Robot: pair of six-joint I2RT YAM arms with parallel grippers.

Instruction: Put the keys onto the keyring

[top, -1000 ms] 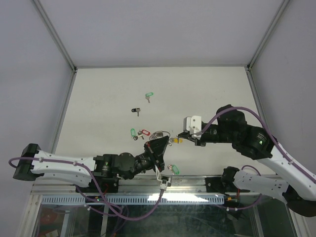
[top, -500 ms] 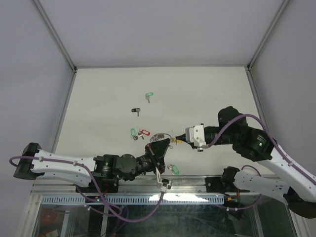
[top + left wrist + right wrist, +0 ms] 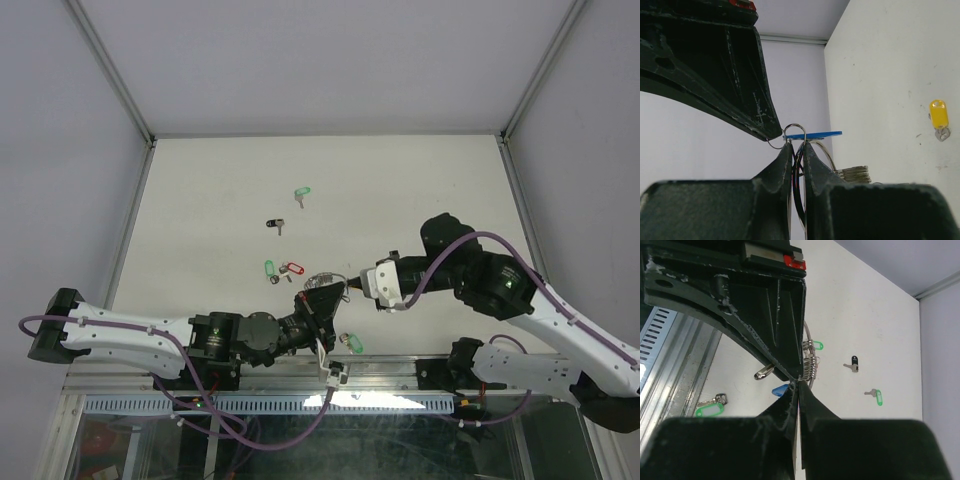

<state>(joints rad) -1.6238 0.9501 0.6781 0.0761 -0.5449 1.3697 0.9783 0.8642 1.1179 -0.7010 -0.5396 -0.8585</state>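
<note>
My left gripper (image 3: 797, 148) is clamped on the thin silver wire keyring (image 3: 795, 125). A flat blue plastic tag (image 3: 822, 133) hangs just beyond its fingertips. My right gripper (image 3: 798, 385), fingers pressed together, touches the ring.

No text, number or brand can be read in any view. The yellow key tag (image 3: 938, 113) on the table and the green key tag (image 3: 878, 397) show plain faces, too small for lettering.

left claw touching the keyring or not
Touching. The left wrist view shows the left claw pinched on the keyring wire, with the wire in the small gap at its tips.
</note>
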